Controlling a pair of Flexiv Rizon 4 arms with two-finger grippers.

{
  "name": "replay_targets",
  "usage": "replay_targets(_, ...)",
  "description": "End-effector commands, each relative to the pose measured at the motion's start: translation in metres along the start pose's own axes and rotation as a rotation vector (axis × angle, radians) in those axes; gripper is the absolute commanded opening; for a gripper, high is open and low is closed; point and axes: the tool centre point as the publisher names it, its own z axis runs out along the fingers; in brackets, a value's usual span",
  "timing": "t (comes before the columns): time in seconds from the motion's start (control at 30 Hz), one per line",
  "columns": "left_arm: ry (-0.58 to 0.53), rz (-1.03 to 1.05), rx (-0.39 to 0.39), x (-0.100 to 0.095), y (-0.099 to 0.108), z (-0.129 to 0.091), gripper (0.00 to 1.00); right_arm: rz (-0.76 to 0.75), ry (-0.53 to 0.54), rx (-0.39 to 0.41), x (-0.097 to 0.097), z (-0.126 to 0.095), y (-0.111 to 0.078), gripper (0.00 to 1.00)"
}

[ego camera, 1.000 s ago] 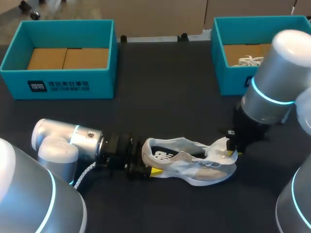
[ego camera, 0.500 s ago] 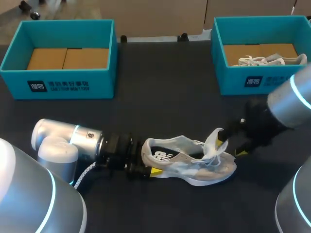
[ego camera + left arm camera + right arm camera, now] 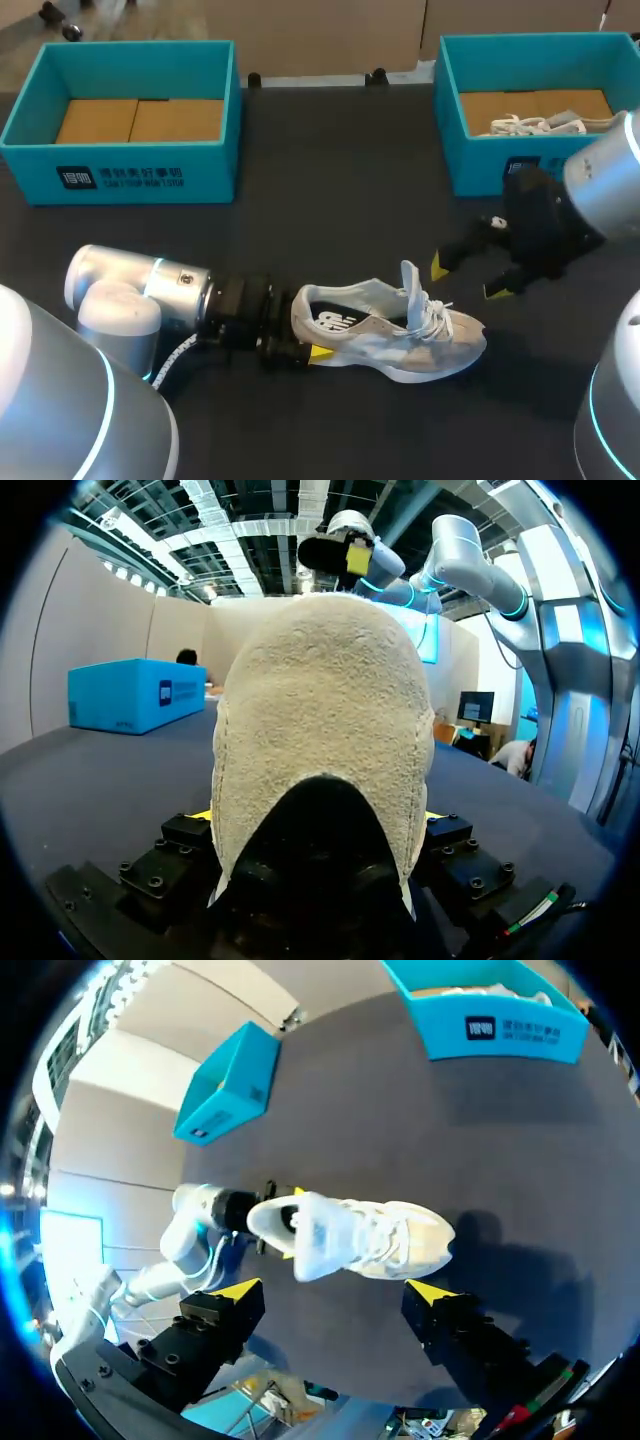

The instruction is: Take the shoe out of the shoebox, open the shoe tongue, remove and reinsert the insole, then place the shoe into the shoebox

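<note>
Moved: the right gripper (image 3: 468, 278) is drawn off the tongue (image 3: 409, 288) since the earlier frames and is carried up and away past the toe. The tongue is left standing upright, and the shoe (image 3: 385, 335) is not shifted.
Left gripper (image 3: 318, 830): it is closed on the heel, which is pinched between its fingers low over the table (image 3: 340, 190). In the left wrist view the gap between the fingers is filled by the heel.
Shoe: it is set on its sole on the table, outside both boxes. Its long axis is laid across the table, heel at the left gripper and toe toward the right arm's side.
Insole (image 3: 332, 320): it is seen through the opened collar, lying inside the shoe.
Right gripper: its fingers are spread and nothing is held. It is kept near the toe end but apart from the shoe, which is seen ahead of the fingers in the right wrist view.
Relation for the next move: the free fingers are the right ones. The collar opening is judged to lie back along the shoe's axis from them, behind the raised tongue.
Left shoebox (image 3: 210, 170): it is set well apart at the far side.
Right shoebox (image 3: 480, 170): it is set beyond the right gripper, and a second shoe (image 3: 530, 125) is seen inside.
</note>
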Motion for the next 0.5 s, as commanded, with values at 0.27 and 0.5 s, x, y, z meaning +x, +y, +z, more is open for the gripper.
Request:
replay_targets(0.27, 0.000, -0.001, 0.000, -0.001, 0.003, 0.001, 0.00, -0.253, -0.346, 0.155, 0.084, -0.015, 0.009, 0.00)
replay_targets(0.5, 0.000, -0.001, 0.000, -0.001, 0.003, 0.001, 0.00, -0.536, -0.340, 0.244, 0.112, -0.002, 0.000, 0.00)
